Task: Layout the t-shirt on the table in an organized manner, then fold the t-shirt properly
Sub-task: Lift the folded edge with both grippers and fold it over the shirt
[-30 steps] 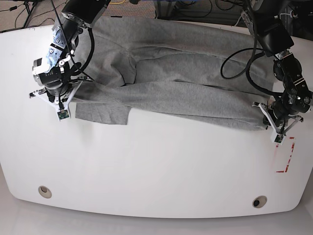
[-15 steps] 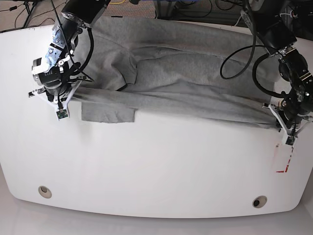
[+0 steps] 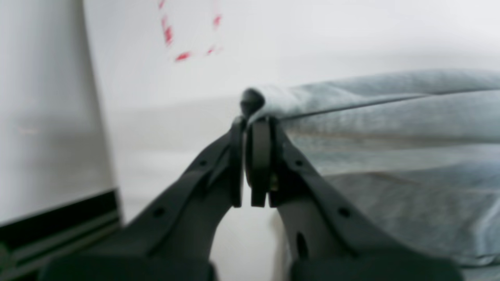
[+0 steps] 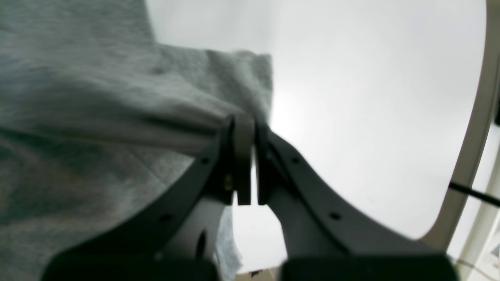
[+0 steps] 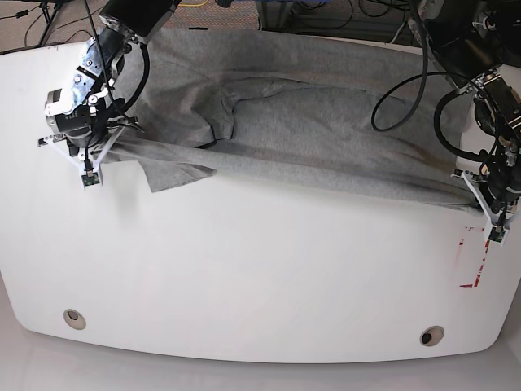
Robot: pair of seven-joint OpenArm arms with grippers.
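- The t-shirt point(image 5: 301, 122) is spread across the far half of the table point(image 5: 260, 269), from near the far left corner to close by the right edge.
- Its near edge is pulled into a taut line between the two grippers and is lifted clear of the tabletop.
- A sleeve point(image 5: 175, 173) hangs from that line near the left end, its tip reaching toward the middle of the table.
- Folds and creases are seen over the cloth behind the taut edge; no lettering is visible on the side facing up.
- The left gripper point(image 3: 252, 121) is pressed together on a bunched corner of the t-shirt point(image 3: 390, 128); in the base view it point(image 5: 488, 199) is held just inside the right edge of the table.
- The right gripper point(image 4: 244, 119) is likewise clamped on a fold of the t-shirt point(image 4: 97, 117); in the base view it point(image 5: 88, 155) is placed near the left edge, toward the far left corner.
- A red outline point(image 5: 476, 261) is marked on the table just in front of the left gripper, by the right edge; it is also seen, blurred, in the left wrist view point(image 3: 183, 39).
- Two round holes point(image 5: 74, 318) point(image 5: 431, 336) are set near the front edge, one toward each front corner.
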